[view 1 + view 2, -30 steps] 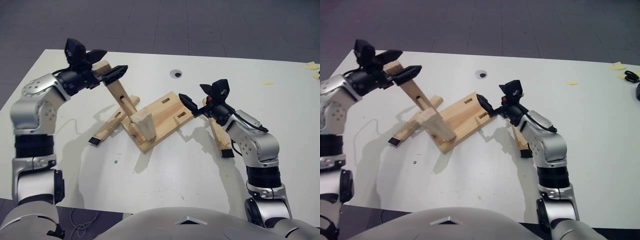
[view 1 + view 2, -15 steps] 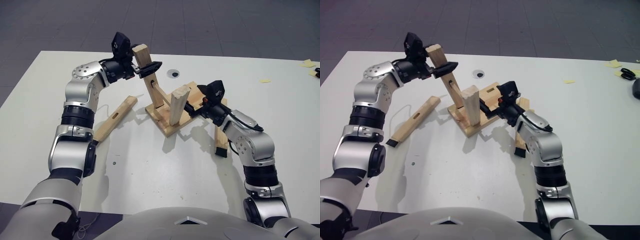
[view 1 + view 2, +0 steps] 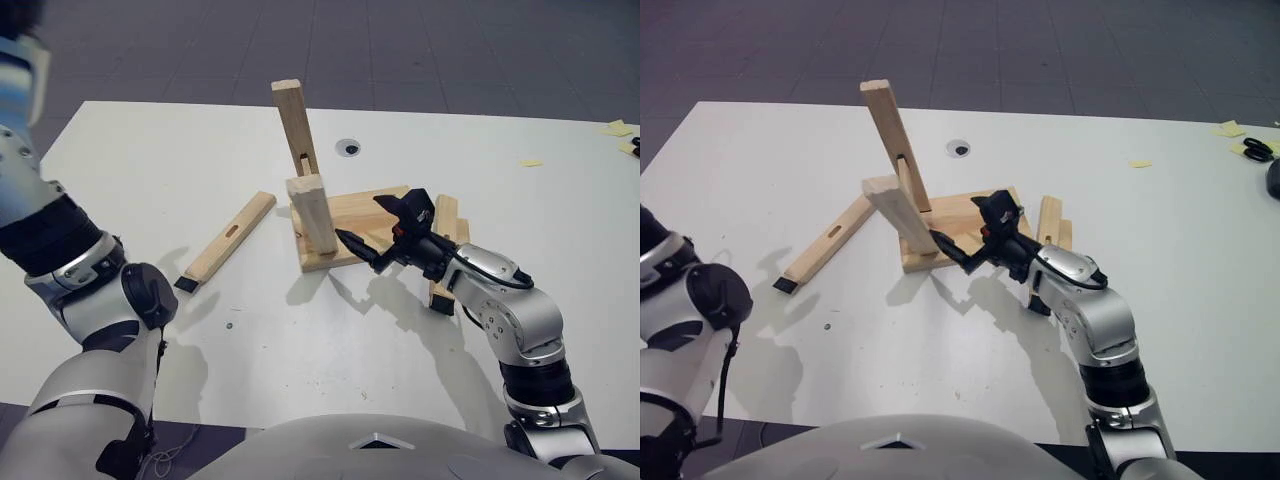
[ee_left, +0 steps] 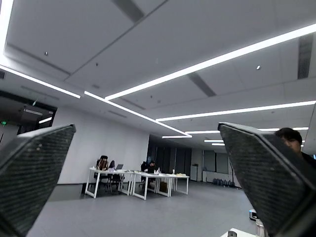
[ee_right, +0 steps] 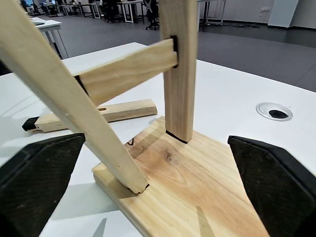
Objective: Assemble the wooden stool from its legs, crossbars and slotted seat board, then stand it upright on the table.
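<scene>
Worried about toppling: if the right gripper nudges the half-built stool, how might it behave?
Probably rigid, being solid wood. The tall leg rises high above the flat seat board, so it may tip. The nearer leg sits tilted; its joint might slip.

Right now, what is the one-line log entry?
seat board: flat, two legs in | loose leg: on table | right gripper: open | left gripper: open

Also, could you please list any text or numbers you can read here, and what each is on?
None can be read.
The seat board and table show no print.
The yellow notes and the green wall sign are too small to read.
</scene>
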{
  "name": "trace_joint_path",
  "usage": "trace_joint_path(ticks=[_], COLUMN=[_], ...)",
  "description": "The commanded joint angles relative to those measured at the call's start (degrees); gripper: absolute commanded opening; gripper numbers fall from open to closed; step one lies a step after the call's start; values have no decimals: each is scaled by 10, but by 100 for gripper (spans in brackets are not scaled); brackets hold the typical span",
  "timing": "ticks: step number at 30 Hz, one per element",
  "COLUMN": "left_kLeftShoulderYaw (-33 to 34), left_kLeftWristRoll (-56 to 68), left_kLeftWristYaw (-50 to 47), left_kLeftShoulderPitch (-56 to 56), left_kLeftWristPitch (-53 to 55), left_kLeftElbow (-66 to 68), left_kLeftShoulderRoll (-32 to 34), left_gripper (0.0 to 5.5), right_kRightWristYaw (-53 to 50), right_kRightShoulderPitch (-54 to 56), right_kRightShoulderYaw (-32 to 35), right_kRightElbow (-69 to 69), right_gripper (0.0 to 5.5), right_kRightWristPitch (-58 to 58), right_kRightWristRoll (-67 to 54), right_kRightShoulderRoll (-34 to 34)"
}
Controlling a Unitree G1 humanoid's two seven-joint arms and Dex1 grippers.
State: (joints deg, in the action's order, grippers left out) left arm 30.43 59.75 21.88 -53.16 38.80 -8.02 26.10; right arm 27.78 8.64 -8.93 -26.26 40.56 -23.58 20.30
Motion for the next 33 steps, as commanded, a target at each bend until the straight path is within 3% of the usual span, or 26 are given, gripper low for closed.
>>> trace_joint_path(ticks=[1, 3, 8, 13, 19, 23, 27, 33], left_kLeftShoulderYaw=[-52, -54, -40, -49, -210, -282, -304, -279], left_kLeftWristRoll=[-20, -3, 124, 246, 13, -88, -148, -241], left_kLeftWristYaw=[-32, -44, -11, -37, -24, -21, -2, 29], left_kLeftShoulderPitch=[74, 113, 238, 274, 315, 326, 340, 327], left_kLeftWristPitch=[20, 37, 125, 147, 104, 67, 40, -14], left_kLeftElbow=[-24, -42, -162, -240, -296, -296, -290, -205], left_kLeftShoulderRoll=[-24, -26, 34, 88, 124, 103, 111, 137], left_gripper=[538, 538, 538, 538, 538, 538, 538, 538], right_kRightWristYaw=[25, 41, 39, 40, 23, 12, 9, 3], right_kRightShoulderPitch=[4, -7, -16, -30, -20, -11, -8, -5], right_kRightShoulderYaw=[-18, -5, 98, 147, 133, 127, 126, 130], right_kRightElbow=[-17, -22, 43, 73, 74, 80, 85, 90], right_gripper=[540, 540, 540, 540, 540, 540, 540, 540], right_kRightWristPitch=[1, -1, -8, -20, -32, -41, -45, -50], right_kRightWristRoll=[-17, -32, -44, -41, -28, -15, -11, -8], right_kRightShoulderRoll=[0, 7, 42, 70, 53, 46, 45, 42])
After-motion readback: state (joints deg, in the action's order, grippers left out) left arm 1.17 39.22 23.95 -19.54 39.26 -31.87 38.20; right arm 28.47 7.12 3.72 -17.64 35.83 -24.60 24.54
